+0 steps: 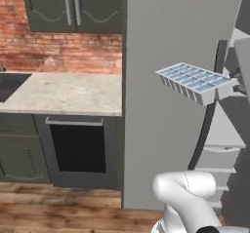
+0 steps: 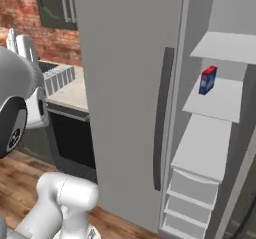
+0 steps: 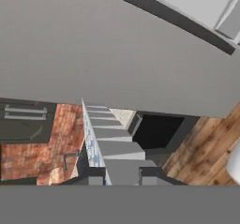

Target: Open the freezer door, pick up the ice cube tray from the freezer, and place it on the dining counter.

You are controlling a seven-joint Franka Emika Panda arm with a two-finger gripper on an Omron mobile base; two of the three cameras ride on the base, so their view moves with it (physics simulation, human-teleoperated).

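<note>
My gripper (image 3: 121,178) is shut on one end of the ice cube tray (image 3: 110,143), a pale blue-white grid tray that sticks out ahead of the fingers. In the left base view the ice cube tray (image 1: 194,83) hangs level in the air in front of the grey door (image 1: 161,120), with the gripper (image 1: 233,87) at its right end. The grey door left of the open freezer stands shut, its dark curved handle (image 2: 161,118) facing me. The freezer (image 2: 210,148) shows pale shelves and drawers. The dining counter is out of view.
A blue and red box (image 2: 208,79) stands on a freezer shelf. Left of the door are a speckled worktop (image 1: 68,93), a dark oven (image 1: 78,146), a sink (image 1: 9,85), upper cabinets (image 1: 73,5) and a brick wall (image 1: 58,51). Wooden floor (image 1: 58,207) lies below.
</note>
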